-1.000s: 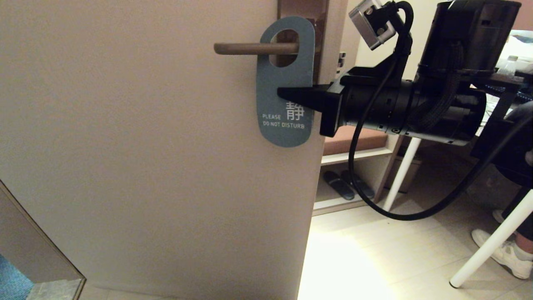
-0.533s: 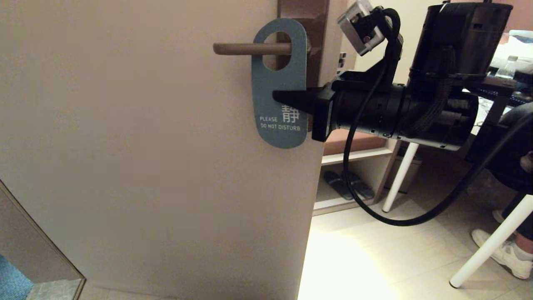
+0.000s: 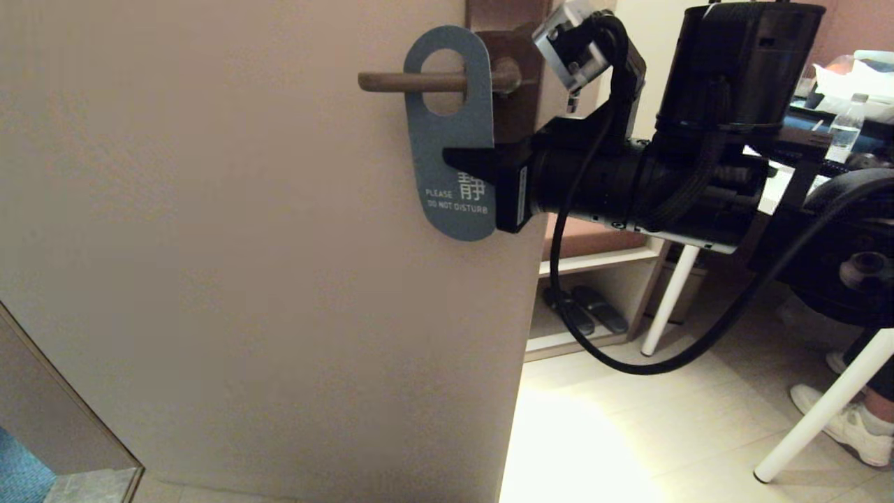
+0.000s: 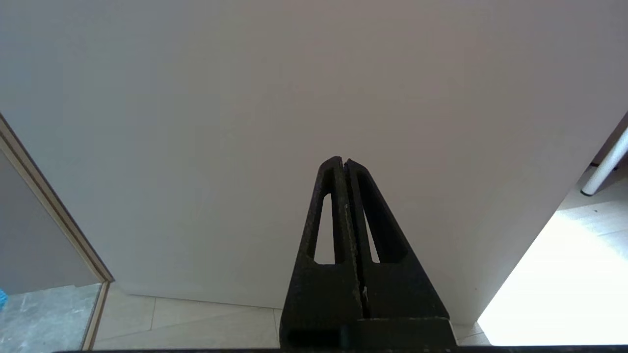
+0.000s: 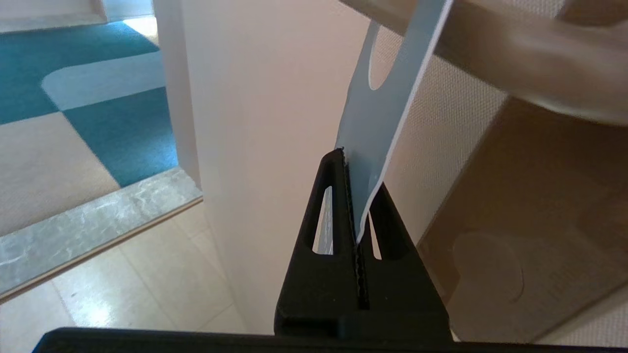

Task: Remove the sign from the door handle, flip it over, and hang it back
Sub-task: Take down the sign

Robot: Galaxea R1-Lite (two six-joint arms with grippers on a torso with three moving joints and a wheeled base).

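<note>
Sign (image 3: 450, 140), slate-blue face out, is hanging with its big hole around the door handle (image 3: 408, 82), roughly midway along the lever and well short of the free tip. "PLEASE DO NOT DISTURB" is reading clearly near its rounded lower end, under a white Chinese character. The card is sitting slightly tilted, its top leaning towards the lever's tip.

Coming in from the right, the right gripper (image 3: 461, 159) is lying level and pinching the sign's right edge just above the lettering. In the right wrist view the two black fingers (image 5: 338, 196) are pressing together with the thin card's edge (image 5: 378, 122) caught between them, the pale back of the card showing as a white line along its rim.

Behind the sign, the lever is running into its tall brown backplate (image 3: 513, 21) at the door's edge, and the beige door (image 3: 244, 244) is filling the left of the head view.

Past the door, a pair of slippers (image 3: 583, 311) is lying under a low shelf, white table legs (image 3: 824, 412) are slanting across the pale floor, and a white sneaker (image 3: 848, 426) is showing at the far right.

Low down, the left gripper (image 4: 345, 164) is idling, fingers pressed together on nothing, pointing at the bare door.
</note>
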